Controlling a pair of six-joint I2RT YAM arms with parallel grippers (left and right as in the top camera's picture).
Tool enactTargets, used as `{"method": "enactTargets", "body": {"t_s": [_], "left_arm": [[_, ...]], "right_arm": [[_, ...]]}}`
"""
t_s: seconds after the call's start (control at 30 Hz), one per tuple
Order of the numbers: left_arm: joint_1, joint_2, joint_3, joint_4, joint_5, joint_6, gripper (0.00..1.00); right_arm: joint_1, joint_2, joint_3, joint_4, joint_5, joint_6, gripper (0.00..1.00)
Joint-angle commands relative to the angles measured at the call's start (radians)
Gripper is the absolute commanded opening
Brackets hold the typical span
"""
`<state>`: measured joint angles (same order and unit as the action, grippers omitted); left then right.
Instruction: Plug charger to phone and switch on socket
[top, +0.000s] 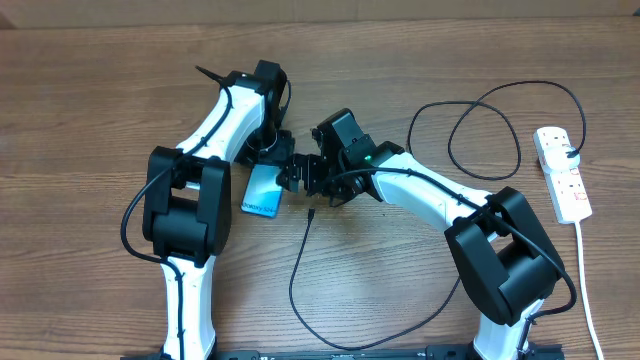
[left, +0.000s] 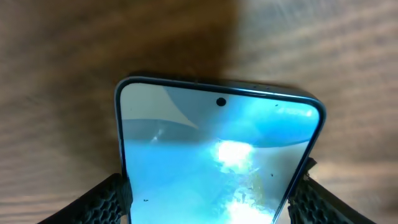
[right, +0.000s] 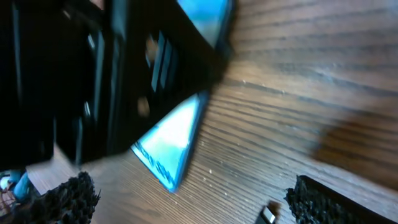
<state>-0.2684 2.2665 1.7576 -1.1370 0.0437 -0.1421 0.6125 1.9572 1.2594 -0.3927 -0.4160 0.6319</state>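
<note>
While the left claw (left: 208, 196) clamps the phone (top: 262, 192) at centre frame and the right claw (right: 199, 202) gapes empty, the charger (top: 308, 225) lies unplugged, the socket (top: 563, 175) untouched.

Brown wood-grain table (top: 90, 90) under left gripper (top: 268, 160); paler band well beyond it. Even light from above, soft shadow on wood just ahead.
</note>
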Motion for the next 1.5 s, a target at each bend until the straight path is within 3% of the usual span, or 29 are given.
{"method": "enactTargets", "body": {"t_s": [0.0,0.53,0.57,0.67,0.8,0.93,1.03,1.17,1.33,1.47], "left_arm": [[-0.005,0.092,-0.006,-0.028,0.233,0.046,0.68],[0.055,0.092,0.018,-0.08,0.423,0.1,0.69],[0.058,0.092,0.018,-0.082,0.429,0.104,0.7],[0.06,0.092,0.018,-0.082,0.428,0.106,0.72],[0.06,0.092,0.018,-0.082,0.428,0.111,0.73],[0.06,0.092,0.018,-0.082,0.428,0.113,0.73],[0.06,0.092,0.018,-0.079,0.428,0.113,0.79],[0.06,0.092,0.018,-0.079,0.428,0.113,0.91],[0.078,0.089,0.042,-0.143,0.462,0.148,0.9],[0.118,0.064,0.084,-0.154,0.785,0.278,0.89]], "right_arm": [[0.018,0.003,0.01,0.021,-0.013,-0.004,1.0],[0.096,0.147,0.01,0.169,0.006,0.101,0.98],[0.096,0.147,0.01,0.171,0.014,0.101,0.94],[0.095,0.147,0.01,0.182,0.015,0.1,0.65],[0.095,0.147,0.01,0.178,0.013,0.101,0.38],[0.095,0.147,0.01,0.163,0.013,0.101,0.22],[0.095,0.147,0.011,0.16,0.01,0.101,0.04],[0.088,0.142,0.011,0.16,-0.016,0.098,0.04],[0.037,0.085,0.011,0.155,-0.132,0.018,0.04],[-0.035,0.016,0.011,0.139,-0.274,-0.005,0.04]]}}
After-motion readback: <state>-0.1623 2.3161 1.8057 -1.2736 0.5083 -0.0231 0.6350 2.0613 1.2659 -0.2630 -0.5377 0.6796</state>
